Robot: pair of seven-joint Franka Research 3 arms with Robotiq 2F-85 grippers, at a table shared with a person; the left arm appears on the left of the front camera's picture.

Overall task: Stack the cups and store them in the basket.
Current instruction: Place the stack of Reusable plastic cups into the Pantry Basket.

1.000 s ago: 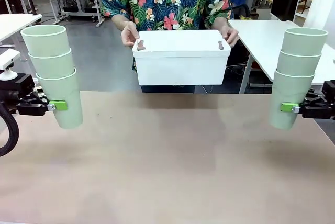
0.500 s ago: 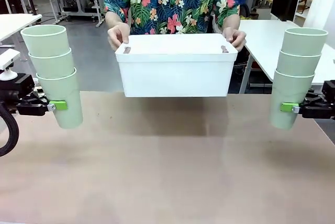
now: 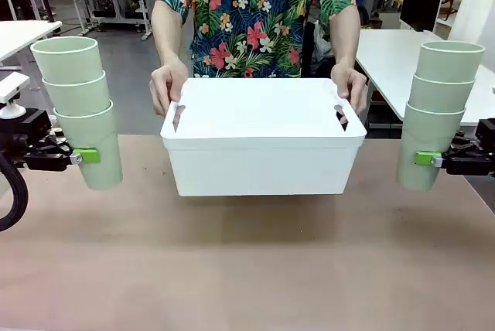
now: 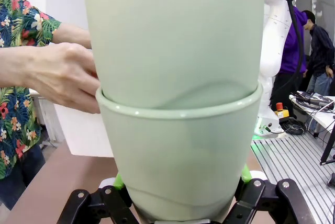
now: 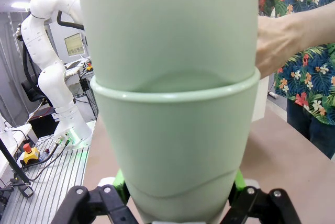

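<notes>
Six cups are nested into two stacks of three, the left stack [image 3: 77, 107] and the right stack [image 3: 441, 110], which are held clear of the counter [image 3: 247, 269] at its two sides, well apart. The basket [image 3: 263, 157] is placed between them, toward the far edge. Whether it rests on the counter or hangs just above it cannot be told.

Each stack is clamped at its lowest cup only, by the left fingers [image 3: 87, 155] and the right fingers [image 3: 424, 158]. The basket is held at its handle slots by a person's hands [image 3: 166, 87].

Several risks are judged likely. The upper cups are kept in place by nesting alone, so they could be shaken loose by a quick swing or tilt. A low approach could catch a cup base on the flared rim. The hands at the rim could be struck if a stack is brought in close to the ends.
</notes>
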